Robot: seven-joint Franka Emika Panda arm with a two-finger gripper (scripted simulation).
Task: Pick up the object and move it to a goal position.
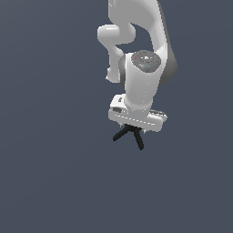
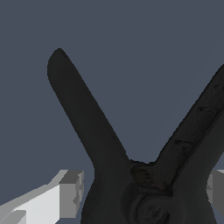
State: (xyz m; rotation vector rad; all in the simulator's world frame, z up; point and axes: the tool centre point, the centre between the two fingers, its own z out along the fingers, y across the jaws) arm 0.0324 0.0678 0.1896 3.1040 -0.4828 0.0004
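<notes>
The object is a small black clamp with two splayed legs (image 1: 138, 139). In the exterior view it sits directly under my white gripper (image 1: 133, 129), with its legs sticking out below the hand and its top hidden by the hand. In the wrist view the clamp (image 2: 100, 144) fills the space between my two fingers (image 2: 70, 192). Its legs spread away in a V and both fingers press against its body. The red spot is not visible. I cannot tell whether the clamp rests on the ground or hangs above it.
A plain dark grey-blue surface (image 1: 50, 173) lies all around. The white arm (image 1: 141, 82) rises above the gripper toward the top of the exterior view.
</notes>
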